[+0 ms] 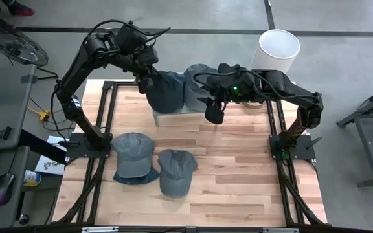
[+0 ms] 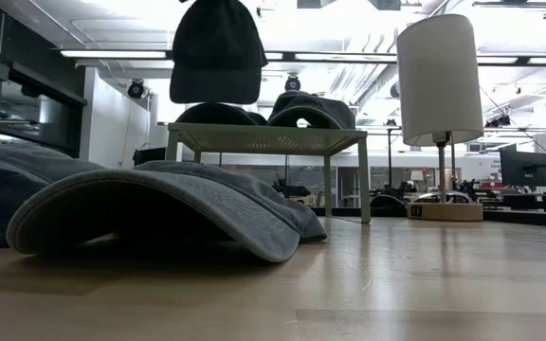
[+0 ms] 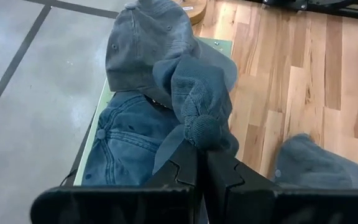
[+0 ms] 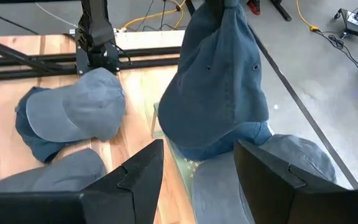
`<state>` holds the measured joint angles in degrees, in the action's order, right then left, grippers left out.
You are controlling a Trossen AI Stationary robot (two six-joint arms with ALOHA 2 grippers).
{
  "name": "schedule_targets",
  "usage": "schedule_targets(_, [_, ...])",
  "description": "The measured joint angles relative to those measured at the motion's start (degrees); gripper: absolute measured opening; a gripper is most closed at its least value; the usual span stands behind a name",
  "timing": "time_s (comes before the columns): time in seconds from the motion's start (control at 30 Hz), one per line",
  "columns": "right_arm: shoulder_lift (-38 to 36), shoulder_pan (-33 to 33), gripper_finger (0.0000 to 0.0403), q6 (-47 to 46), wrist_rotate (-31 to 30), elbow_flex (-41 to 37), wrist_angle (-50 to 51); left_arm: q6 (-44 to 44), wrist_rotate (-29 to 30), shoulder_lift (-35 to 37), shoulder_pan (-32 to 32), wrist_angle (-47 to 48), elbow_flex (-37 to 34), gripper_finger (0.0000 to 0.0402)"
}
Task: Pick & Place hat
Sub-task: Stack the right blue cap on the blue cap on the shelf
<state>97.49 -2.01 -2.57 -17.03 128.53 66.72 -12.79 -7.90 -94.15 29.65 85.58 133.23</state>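
Observation:
A blue denim hat [image 1: 164,90] hangs over the small green stand [image 2: 263,138] at the table's far side, with my left gripper [image 3: 202,155] shut on it. In the low view the hat [image 2: 218,52] hangs just above two more hats [image 2: 216,114] [image 2: 311,109] resting on the stand's top. My right gripper [image 4: 197,174] stands open beside the stand, to its right [image 1: 214,111], with nothing between its fingers. Three further hats [image 1: 133,154] [image 1: 175,169] lie crown-up on the wooden table nearer the front. My left gripper pinches a bunched-up fold of the hat's cloth [image 3: 201,127] between its two shut fingers. The fingers slant down from the table's far left. The hat hangs below them with its brim [image 3: 145,43] lowest, close over the hats on the stand; whether it touches them I cannot tell.
A lamp with a white cylindrical shade [image 1: 279,48] stands on the table at its far right. The near hat [image 2: 159,208] fills the low view's foreground. Black frame rails [image 1: 105,116] run along the table's left and right sides. Bare wood [image 1: 238,175] lies at the front right.

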Motion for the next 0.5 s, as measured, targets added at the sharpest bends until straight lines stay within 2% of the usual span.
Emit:
schedule_targets(0.33, [0.02, 0.01, 0.0188, -0.43, -1.06, 0.00, 0.89, -0.47, 6.36, -0.83, -0.02, -0.77, -0.01, 0.0000])
schedule_targets(0.5, [0.02, 0.00, 0.0188, -0.33, -1.06, 0.00, 0.92, -0.47, 6.73, -0.83, -0.02, -1.55, -0.02, 0.0000])
